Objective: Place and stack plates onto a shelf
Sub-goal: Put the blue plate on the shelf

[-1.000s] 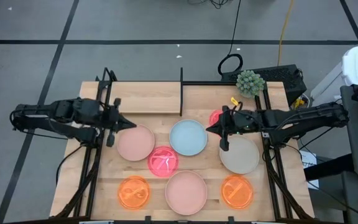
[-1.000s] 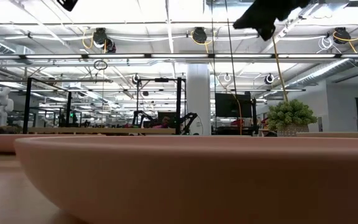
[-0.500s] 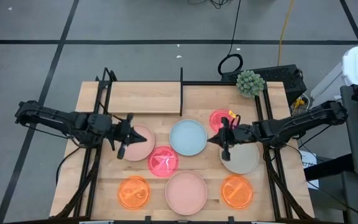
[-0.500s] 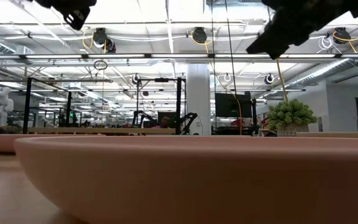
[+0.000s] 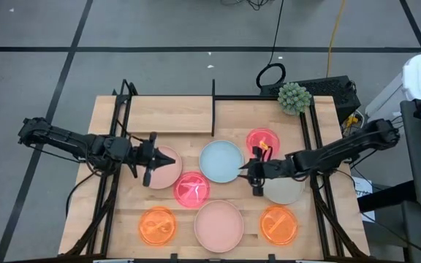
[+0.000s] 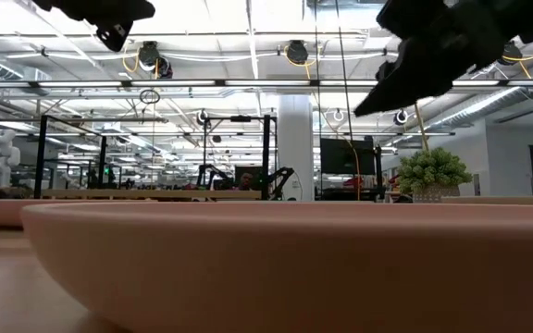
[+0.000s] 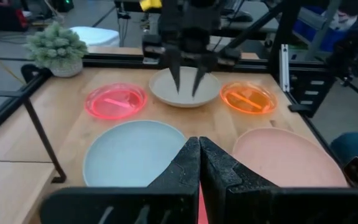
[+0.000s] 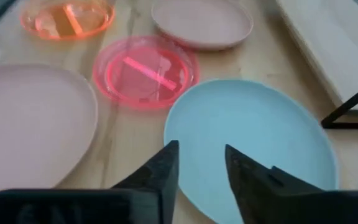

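Wooden tabletop (image 5: 320, 226): carries all. Low light-wood shelf in black metal frame (image 5: 170, 115), along the far edge, bare. Round matte light-blue plate (image 5: 221, 161), mid-table, lies just ahead of the right gripper (image 5: 255, 175); fingers apart, tips at its near rim, arm stretched low from the right edge. Left gripper (image 5: 148, 162), fingers together, hovers over the pale-pink matte plate (image 5: 168, 166).

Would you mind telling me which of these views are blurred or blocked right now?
Low view: the pink plate fills the foreground, blurred, hiding the table; ceiling lights glare. Right wrist view: soft all over, the blue plate included. High view: evenly lit, unobstructed.
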Controlling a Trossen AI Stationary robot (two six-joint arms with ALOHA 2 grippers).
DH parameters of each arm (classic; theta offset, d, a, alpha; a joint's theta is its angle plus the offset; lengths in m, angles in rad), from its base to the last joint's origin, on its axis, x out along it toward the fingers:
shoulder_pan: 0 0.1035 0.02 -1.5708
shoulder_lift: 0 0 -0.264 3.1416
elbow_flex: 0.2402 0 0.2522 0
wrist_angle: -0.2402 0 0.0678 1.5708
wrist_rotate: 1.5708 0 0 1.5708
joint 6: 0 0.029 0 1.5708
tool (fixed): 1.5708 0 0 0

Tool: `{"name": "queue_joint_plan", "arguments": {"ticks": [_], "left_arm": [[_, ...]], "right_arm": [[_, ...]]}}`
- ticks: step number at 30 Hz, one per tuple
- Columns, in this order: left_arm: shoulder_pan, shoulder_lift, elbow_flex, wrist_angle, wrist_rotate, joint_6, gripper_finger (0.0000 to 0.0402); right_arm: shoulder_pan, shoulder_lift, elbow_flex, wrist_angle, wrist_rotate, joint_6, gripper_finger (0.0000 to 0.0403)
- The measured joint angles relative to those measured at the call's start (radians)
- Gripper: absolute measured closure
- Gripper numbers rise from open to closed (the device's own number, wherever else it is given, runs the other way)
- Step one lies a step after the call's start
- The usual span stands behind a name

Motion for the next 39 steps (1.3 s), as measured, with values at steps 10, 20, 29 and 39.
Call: {"name": "queue_joint_plan", "arguments": {"ticks": [10, 20, 29, 39], "left_arm": [[0.000, 0.017, 0.000, 0.021, -0.012, 0.042, 0.0400], [0.001, 0.129, 0.000, 0.117, -0.012, 0.160, 0.0400], [0.001, 0.193, 0.000, 0.134, -0.012, 0.194, 0.0400], [0.001, 0.203, 0.000, 0.167, -0.012, 0.210, 0.0400]], "right_arm": [[-0.014, 0.121, 0.022, 0.014, -0.008, -0.018, 0.0248], [-0.086, 0.276, 0.022, 0.113, -0.210, -0.061, 0.0267], [-0.091, 0.306, 0.022, 0.141, -0.242, -0.094, 0.0269], [-0.096, 0.368, 0.022, 0.147, -0.249, -0.169, 0.0288]]}}
